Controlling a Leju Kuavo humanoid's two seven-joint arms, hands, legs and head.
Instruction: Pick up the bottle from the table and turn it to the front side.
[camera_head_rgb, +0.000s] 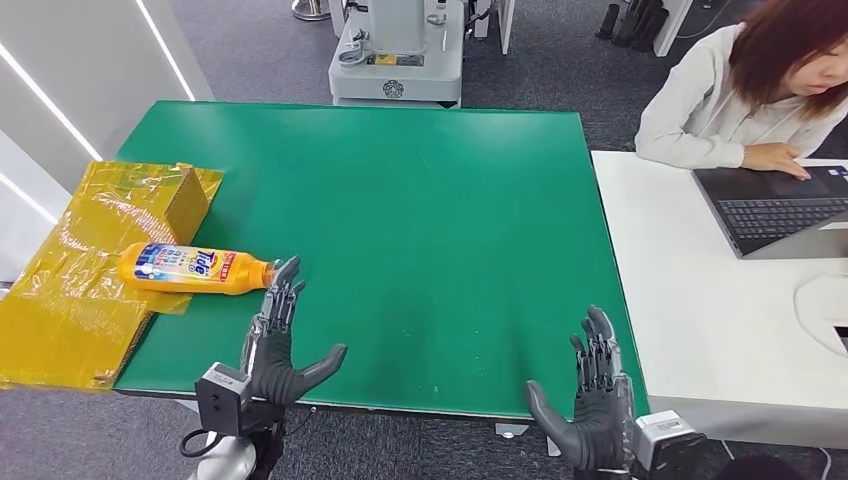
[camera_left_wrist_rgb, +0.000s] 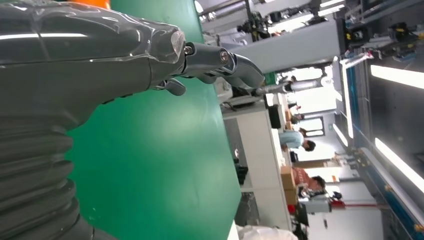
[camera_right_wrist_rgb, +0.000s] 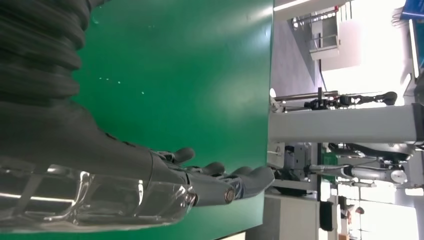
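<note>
From the head view we look forward and down on the green table (camera_head_rgb: 420, 210), with the left hand (camera_head_rgb: 280, 340) and right hand (camera_head_rgb: 595, 400) entering from below. Each wrist camera sits close behind its own hand (pictures turned sideways), looking past the fingers across the same green table toward the room beyond.

A person (camera_head_rgb: 745, 90) types on a laptop (camera_head_rgb: 775, 208) beside the green table.

From my right wrist camera I see the right hand (camera_right_wrist_rgb: 150, 175) stretched out flat above the green bench (camera_right_wrist_rgb: 190, 75), its dark fingers (camera_right_wrist_rgb: 250, 177) extended and holding nothing. Beyond the bench edge stand a grey floor and some white equipment (camera_right_wrist_rgb: 345, 122).
</note>
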